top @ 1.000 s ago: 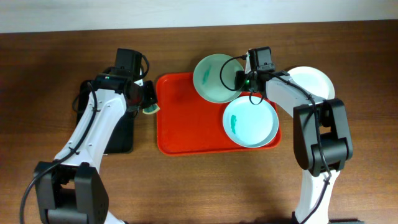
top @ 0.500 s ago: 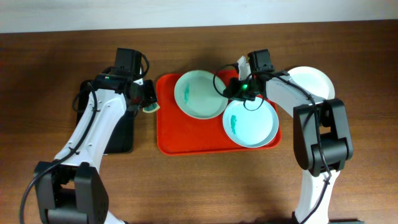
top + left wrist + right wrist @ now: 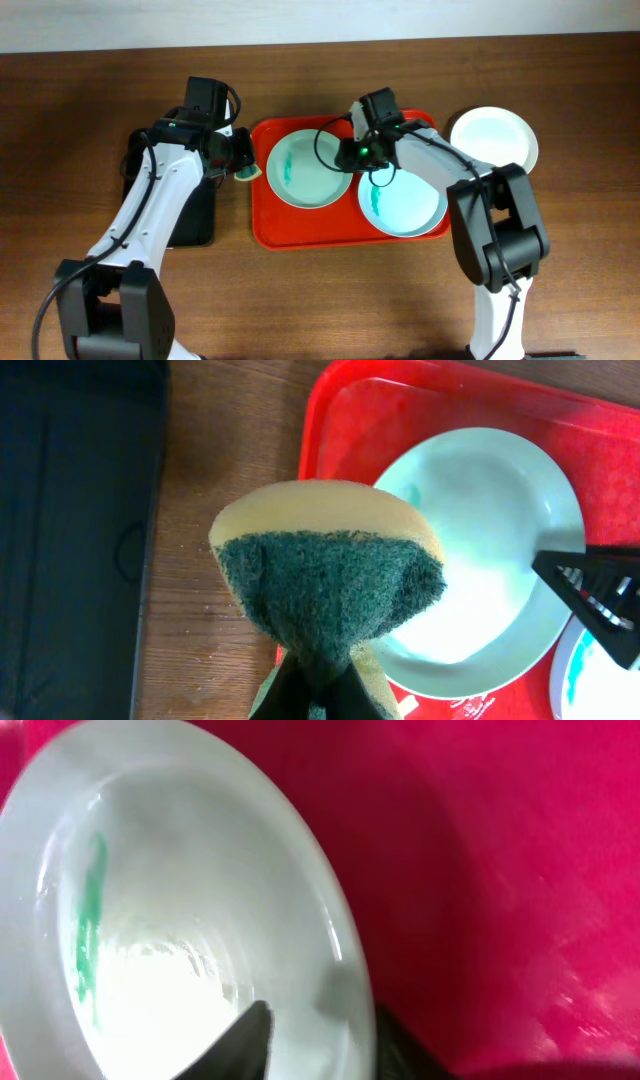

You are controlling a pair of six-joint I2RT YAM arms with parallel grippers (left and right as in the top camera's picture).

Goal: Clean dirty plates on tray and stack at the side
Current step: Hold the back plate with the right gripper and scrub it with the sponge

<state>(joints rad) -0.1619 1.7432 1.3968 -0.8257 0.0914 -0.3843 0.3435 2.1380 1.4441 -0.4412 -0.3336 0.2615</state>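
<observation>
The teal-smeared mint plate (image 3: 303, 172) is lying at the red tray's (image 3: 290, 228) 11 o'clock, right jaws open around its rim; the smeared blue plate (image 3: 405, 200) is sitting at 4 o'clock. Left jaws are squeezing a sponge (image 3: 330, 580).

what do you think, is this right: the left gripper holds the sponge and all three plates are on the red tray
Not quite. Only two plates are on the red tray: the mint plate and the blue plate. The white plate sits on the table beside the tray, on the right arm's side, as the overhead view shows. The left gripper does hold the sponge.
</observation>
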